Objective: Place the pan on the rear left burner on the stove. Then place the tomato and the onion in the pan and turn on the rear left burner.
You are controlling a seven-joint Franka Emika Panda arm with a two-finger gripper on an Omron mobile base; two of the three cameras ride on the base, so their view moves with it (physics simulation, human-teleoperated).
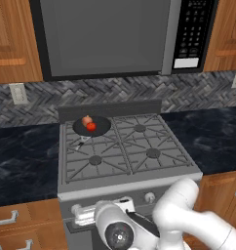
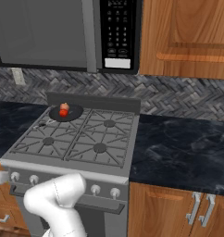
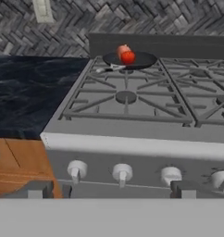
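The black pan (image 1: pixel 92 126) sits at the stove's (image 1: pixel 125 146) rear left, covering the rear left burner, which is hidden beneath it. Its handle (image 3: pixel 107 69) points toward the front. Inside the pan lie the red tomato (image 1: pixel 91 127) and, just behind it and touching, the pale orange-pink onion (image 1: pixel 86 120). They also appear as the tomato (image 3: pixel 127 57) and onion (image 3: pixel 122 49) in the hand view. My gripper (image 3: pixel 111 190) is open, low in front of the stove's knob row, level with the second knob from the left (image 3: pixel 122 173). It holds nothing.
Several silver knobs (image 3: pixel 76 170) line the stove front. Black marble counters (image 2: pixel 178 139) flank the stove, with wooden drawers (image 1: pixel 17 219) below and a microwave (image 1: pixel 120 36) overhead. My white arm (image 1: pixel 183 215) bends in front of the stove's lower right.
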